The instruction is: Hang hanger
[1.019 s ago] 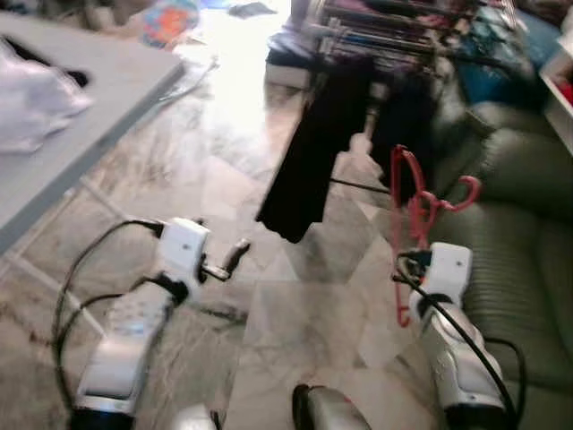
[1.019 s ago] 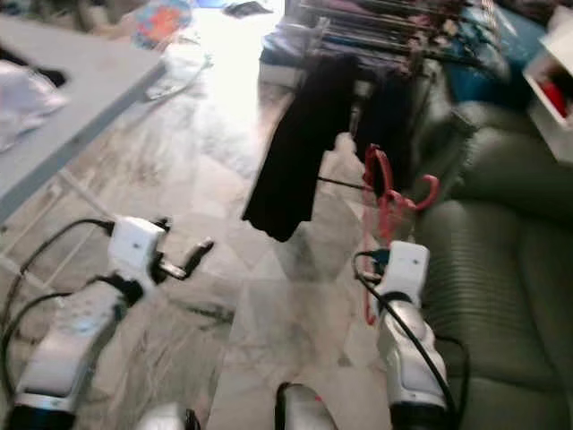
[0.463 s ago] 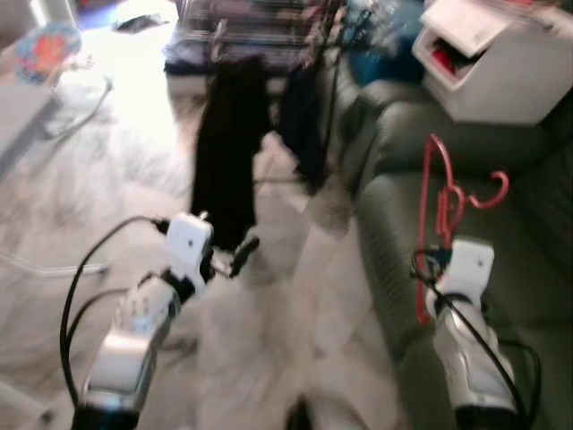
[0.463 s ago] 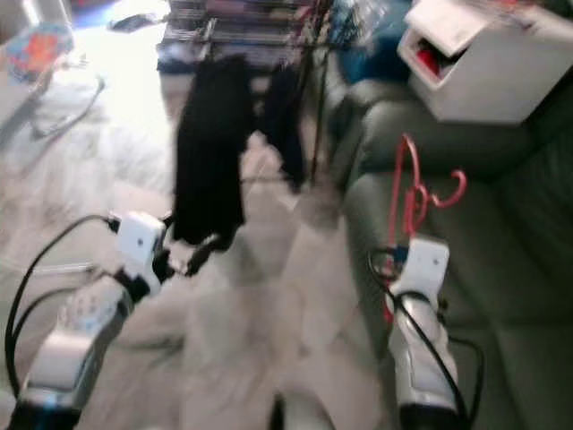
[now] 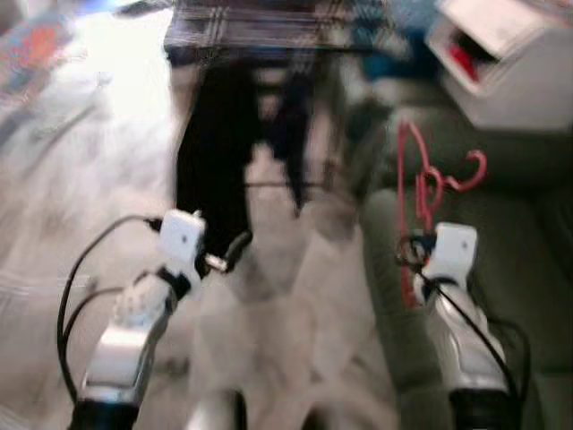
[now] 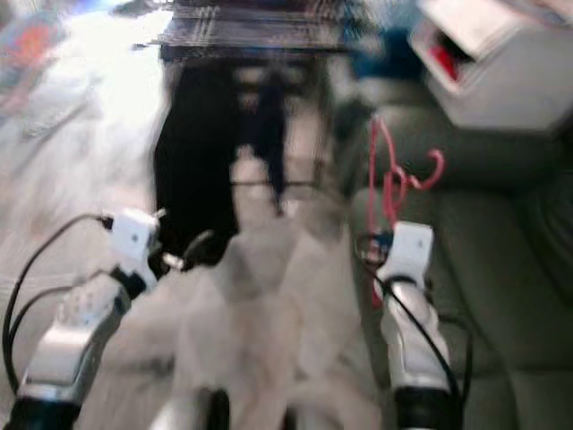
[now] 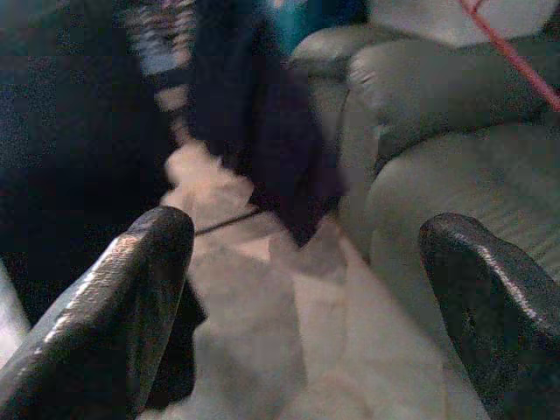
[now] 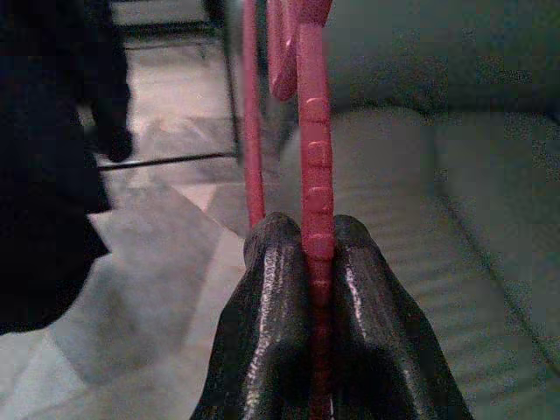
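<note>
Floor [image 5: 98, 179]: pale marbled tile, brightly lit at the far left; the head views are blurred.

Sofa [image 5: 528, 233]: grey-green, ribbed cushions, along the robot's right side. Its seat and backrest also appear in the left wrist view and behind the fingers in the right wrist view.

Drying rack [image 5: 269, 22]: metal-barred frame at the far end of the floor, just beside the sofa's end. Detail is lost to blur.

Black garment [image 5: 215, 170]: long and dark, hanging from the rack down toward the floor. A smaller dark piece hangs just beside it.

White box [image 5: 510, 63]: sits above the sofa at the far right, with something red showing in its opening.

Left arm [image 5: 134, 331]: silver, with a black cable looping off it, raised over the floor in front of the black garment. Left gripper [image 7: 306, 289]: fingers spread wide with nothing between them, pointed toward the garment and the sofa's end.

Right arm [image 5: 466, 340]: silver, raised over the sofa's near edge. Right gripper [image 8: 311, 254]: fingers closed narrow, clamping the hanger's ridged bar between them.

Hanger [image 5: 421, 188]: red plastic, held upright above the right gripper in front of the sofa, hook curling toward the robot's right, well apart from the rack.
</note>
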Motion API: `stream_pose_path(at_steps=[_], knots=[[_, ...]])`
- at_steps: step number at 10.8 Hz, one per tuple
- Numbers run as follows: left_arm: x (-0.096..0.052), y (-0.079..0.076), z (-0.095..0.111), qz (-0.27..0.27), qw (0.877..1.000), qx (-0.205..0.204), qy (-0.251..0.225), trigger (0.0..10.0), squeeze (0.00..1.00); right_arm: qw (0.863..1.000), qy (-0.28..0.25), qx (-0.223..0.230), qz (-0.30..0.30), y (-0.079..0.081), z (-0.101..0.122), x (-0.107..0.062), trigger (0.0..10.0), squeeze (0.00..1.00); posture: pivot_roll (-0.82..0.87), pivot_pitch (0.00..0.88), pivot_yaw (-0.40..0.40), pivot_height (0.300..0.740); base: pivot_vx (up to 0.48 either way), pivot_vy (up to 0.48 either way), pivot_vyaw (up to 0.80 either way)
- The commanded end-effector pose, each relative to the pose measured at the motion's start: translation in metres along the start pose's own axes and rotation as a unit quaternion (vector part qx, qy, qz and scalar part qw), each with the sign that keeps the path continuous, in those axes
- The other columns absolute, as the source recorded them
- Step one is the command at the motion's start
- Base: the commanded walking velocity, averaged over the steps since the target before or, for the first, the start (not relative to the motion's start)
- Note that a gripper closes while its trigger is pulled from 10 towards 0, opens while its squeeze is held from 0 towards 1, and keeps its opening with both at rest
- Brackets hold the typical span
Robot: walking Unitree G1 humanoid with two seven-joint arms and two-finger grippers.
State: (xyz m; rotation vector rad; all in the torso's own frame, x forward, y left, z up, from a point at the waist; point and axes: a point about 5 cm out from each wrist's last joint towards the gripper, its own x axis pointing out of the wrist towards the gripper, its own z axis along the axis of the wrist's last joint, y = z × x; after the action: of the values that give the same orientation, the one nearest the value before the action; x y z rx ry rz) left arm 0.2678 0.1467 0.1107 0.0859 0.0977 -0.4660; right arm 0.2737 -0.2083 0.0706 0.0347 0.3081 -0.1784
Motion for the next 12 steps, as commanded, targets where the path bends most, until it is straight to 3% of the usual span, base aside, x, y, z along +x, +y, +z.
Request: stream_pose_path(at_steps=[1, 6, 12], knots=[[0.0013, -0.0063, -0.001, -0.01, 1.0, -0.006, 0.002, 10.0, 0.0, 1.0, 0.007, -0.002, -0.009, -0.0091, -0.0026, -0.0013, 10.0, 0.0, -0.05, 0.086, -0.065, 0.74, 0.262, 0.405, 0.0], [0.0018, -0.0065, 0.0017, -0.016, 1.0, 0.021, -0.005, 10.0, 0.0, 1.0, 0.021, -0.01, 0.015, -0.0038, -0.0064, 0.0021, 10.0, 0.0, -0.04, 0.092, -0.061, 0.74, 0.263, 0.398, 0.0], [0.0039, -0.0137, 0.0027, -0.029, 0.999, 0.033, -0.009, 10.0, 0.0, 0.999, 0.026, -0.017, 0.023, -0.0015, -0.0067, 0.006, 10.0, 0.0, -0.04, 0.095, -0.062, 0.74, 0.465, 0.0, 0.0]])
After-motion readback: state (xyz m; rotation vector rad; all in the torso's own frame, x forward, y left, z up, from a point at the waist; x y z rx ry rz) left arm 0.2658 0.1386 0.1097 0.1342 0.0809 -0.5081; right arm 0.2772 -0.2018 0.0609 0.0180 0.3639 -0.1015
